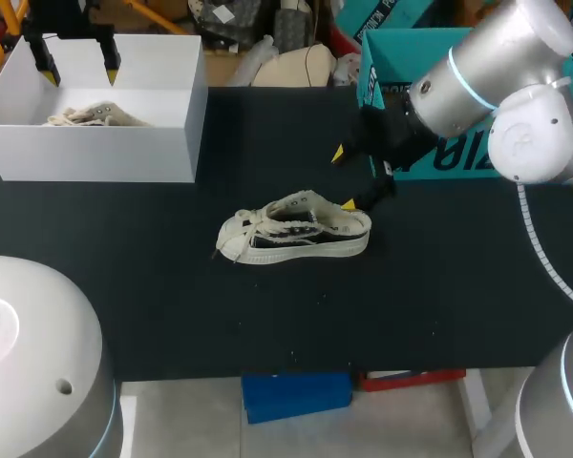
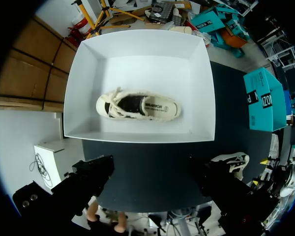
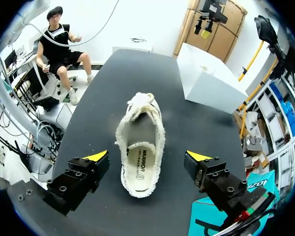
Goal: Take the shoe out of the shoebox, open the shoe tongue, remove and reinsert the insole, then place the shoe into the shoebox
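A cream canvas shoe stands upright on its sole in the middle of the black table, toe to the left. My right gripper hovers open just behind its heel. In the right wrist view the shoe lies between and ahead of the spread fingers of the right gripper, which do not touch it, and the insole shows inside. The white shoebox stands at the back left with a second shoe in it. My left gripper hangs open above that box and its shoe.
A teal carton stands at the back right, close behind my right arm. The black table has bare surface in front of and beside the shoe. The shoebox sits far ahead of the right gripper.
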Robot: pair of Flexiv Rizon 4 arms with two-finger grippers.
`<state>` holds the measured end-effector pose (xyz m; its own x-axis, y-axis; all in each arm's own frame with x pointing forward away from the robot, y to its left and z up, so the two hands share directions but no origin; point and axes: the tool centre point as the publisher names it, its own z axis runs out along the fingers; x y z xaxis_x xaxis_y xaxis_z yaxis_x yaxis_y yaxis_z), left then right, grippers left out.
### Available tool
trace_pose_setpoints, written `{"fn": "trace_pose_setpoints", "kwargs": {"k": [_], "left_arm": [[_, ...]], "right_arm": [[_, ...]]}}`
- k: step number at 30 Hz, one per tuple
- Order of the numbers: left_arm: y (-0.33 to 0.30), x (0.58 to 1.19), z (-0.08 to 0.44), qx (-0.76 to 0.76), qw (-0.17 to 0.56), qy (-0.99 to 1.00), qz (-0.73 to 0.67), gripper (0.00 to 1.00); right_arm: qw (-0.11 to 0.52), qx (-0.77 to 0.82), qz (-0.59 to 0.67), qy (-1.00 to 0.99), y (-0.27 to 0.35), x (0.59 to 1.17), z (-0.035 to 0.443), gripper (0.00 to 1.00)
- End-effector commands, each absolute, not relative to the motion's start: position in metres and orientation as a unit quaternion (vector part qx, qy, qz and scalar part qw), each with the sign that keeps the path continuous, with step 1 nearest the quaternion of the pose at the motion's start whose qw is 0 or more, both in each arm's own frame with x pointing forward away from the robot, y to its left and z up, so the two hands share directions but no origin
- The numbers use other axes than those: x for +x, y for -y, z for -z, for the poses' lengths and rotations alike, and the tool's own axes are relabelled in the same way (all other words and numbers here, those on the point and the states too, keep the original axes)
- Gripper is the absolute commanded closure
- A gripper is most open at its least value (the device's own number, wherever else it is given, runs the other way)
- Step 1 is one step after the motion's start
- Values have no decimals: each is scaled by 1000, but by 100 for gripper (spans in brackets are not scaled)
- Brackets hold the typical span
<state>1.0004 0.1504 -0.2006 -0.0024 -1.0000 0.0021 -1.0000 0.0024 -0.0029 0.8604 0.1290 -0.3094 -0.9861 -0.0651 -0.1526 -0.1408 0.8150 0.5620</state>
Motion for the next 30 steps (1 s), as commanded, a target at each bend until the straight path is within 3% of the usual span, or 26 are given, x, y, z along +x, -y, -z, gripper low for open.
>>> {"fn": "trace_pose_setpoints", "kwargs": {"k": [1, 6, 30], "left_arm": [[-151, 1000, 201, -706, 0, -708, 1, 0], [-151, 1000, 201, -706, 0, -708, 1, 0], [-151, 1000, 201, -706, 0, -708, 1, 0]], "right_arm": [[92, -31, -309, -946, -120, 849, 325, 0], [106, -5, -318, -942, -114, 845, 338, 0], [64, -6, -406, -912, -111, 859, 387, 0]]}}
